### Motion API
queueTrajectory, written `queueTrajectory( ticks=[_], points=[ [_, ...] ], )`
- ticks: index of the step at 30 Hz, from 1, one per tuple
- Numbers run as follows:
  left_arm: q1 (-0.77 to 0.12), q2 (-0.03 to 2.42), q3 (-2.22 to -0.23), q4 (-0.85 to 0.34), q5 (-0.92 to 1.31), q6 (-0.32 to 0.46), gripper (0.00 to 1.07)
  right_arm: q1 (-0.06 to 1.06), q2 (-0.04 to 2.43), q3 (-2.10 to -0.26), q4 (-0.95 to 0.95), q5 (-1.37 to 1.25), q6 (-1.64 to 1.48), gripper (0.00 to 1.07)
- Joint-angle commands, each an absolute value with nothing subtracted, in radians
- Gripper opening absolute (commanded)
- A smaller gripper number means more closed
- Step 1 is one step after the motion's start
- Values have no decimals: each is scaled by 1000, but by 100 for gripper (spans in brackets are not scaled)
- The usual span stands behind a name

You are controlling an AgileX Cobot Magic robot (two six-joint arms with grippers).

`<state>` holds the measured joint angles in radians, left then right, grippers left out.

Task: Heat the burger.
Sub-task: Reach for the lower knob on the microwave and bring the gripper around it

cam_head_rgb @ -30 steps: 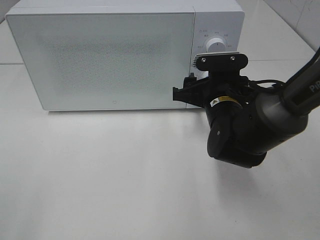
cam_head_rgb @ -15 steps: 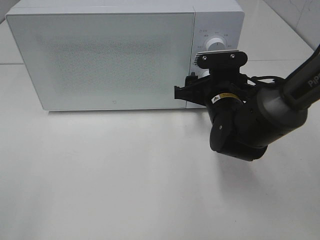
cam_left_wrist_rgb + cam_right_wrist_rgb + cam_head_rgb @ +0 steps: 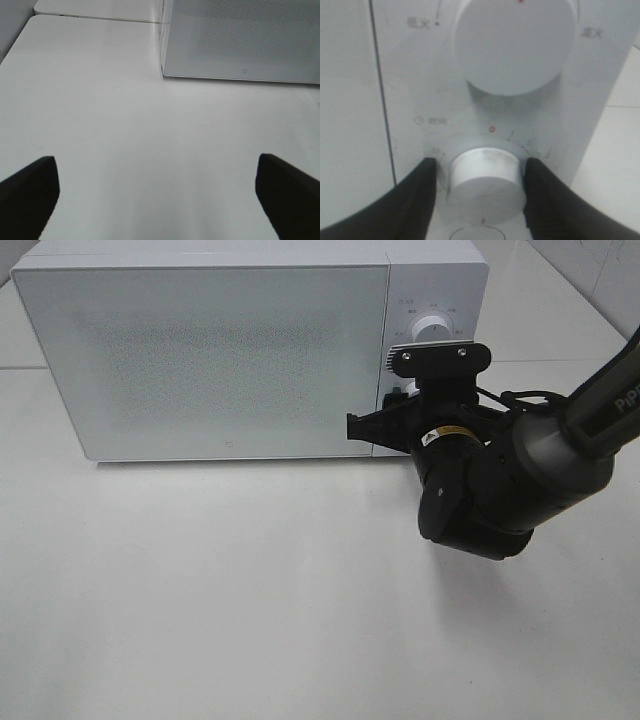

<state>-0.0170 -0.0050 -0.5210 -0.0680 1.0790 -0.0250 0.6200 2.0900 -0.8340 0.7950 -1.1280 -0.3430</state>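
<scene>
Across the white worktop (image 3: 250, 620), as far as the high view reaches: one appliance and one arm, and no burger on the surface that shows.

Microwave (image 3: 200, 360): white, set at the back of the worktop. Its door (image 3: 230, 430) is shut. The speckled panel lets nothing through, so its contents are unknown.

Burger: not in sight in any view and not in either set of jaws. My guess is that it sits inside behind the shut door; I can't confirm it.

Right arm (image 3: 520, 480): black, reaching in to the control strip on the microwave's right side.

Left jaws: wide open and empty, hanging over plain worktop near the microwave's front corner. They show only in the left wrist view.

Upper dial (image 3: 515, 42): large, white, untouched.

Timer knob (image 3: 485, 187): smaller, below the dial, with numbered marks around it. The right jaws sit astride it, one finger (image 3: 420, 195) on each side. One looks pressed to the knob and the other shows a dark sliver beside it, so I can't tell whether the grip is made.

Progress, as a judgement: loading and door-closing look done. Left to do: clamp the knob, turn it off zero and let the heating run.
</scene>
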Motion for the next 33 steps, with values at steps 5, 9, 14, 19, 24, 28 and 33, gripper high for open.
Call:
queueTrajectory(
  ticks=[5,9,14,19,24,28,33],
  points=[
    [-14,-21,-519,-77,1068,-25,100,605,2086,-856,774,-1171,-346,2],
    [-14,-21,-519,-77,1068,-25,100,607,2086,-856,748,-1168,-344,0],
    [-14,-21,-519,-77,1068,-25,100,607,2086,-856,724,-1184,-343,0],
    [-14,-21,-519,-77,1068,-25,100,607,2086,-856,710,-1189,-325,0],
    [-14,-21,-519,-77,1068,-25,100,606,2086,-856,675,-1187,-177,0],
    [-14,-21,-519,-77,1068,-25,100,606,2086,-856,615,-1190,90,0],
    [-14,-21,-519,-77,1068,-25,100,606,2086,-856,557,-1193,395,0]
  ],
)
